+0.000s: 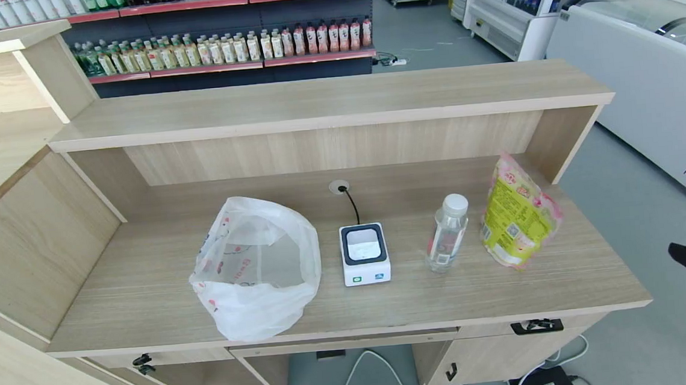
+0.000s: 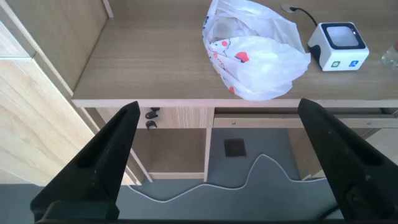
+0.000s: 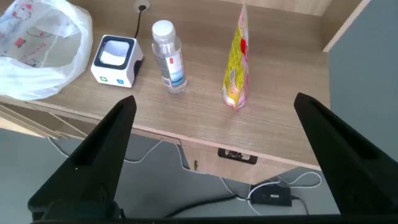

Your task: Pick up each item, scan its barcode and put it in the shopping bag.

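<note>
Nothing picked yet, 1st step pending. L gripper point(image 2: 219, 106) & R gripper point(image 3: 216, 99) both spread wide, short of counter point(image 1: 144, 291). Bag point(image 2: 255, 56) ahead of L; bottle point(image 3: 169, 56), snack pouch point(image 3: 236, 62) ahead of R, scanner point(image 3: 115, 59) btwn bag & bottle. Next: bottle to be reached & pinched by R

Shopping bag point(image 1: 256, 265), scanner point(image 1: 364, 254), bottle point(image 1: 447, 233), pouch point(image 1: 519, 213) on counter point(image 1: 447, 297)

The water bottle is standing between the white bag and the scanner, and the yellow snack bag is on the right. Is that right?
Not quite. The head view shows the water bottle standing between the scanner and the yellow snack bag; the white bag is on the scanner's other side.
</note>
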Available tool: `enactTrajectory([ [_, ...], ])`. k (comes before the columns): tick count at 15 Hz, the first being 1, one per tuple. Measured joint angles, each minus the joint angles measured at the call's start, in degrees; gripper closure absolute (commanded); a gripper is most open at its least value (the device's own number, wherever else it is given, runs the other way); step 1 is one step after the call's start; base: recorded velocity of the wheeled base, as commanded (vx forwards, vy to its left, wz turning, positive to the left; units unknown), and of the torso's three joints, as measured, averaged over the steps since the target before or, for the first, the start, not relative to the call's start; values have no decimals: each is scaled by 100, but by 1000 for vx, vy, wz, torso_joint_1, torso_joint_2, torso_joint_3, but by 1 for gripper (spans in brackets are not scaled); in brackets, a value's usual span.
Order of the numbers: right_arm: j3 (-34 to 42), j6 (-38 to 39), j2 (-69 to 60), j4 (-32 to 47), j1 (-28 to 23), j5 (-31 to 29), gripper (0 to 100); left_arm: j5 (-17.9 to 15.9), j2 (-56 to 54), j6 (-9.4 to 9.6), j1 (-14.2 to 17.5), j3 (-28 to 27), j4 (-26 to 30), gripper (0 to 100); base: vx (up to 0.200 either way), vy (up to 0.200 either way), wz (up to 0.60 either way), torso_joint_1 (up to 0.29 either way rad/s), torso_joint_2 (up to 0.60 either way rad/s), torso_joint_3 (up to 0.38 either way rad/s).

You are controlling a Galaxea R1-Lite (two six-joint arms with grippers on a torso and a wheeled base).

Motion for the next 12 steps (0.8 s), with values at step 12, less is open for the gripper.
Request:
enactTrajectory([
  [12,328,-530,1826,-767,61,257,0,0,0,0,0,0,0,0,0,0,0,0,0,0],
])
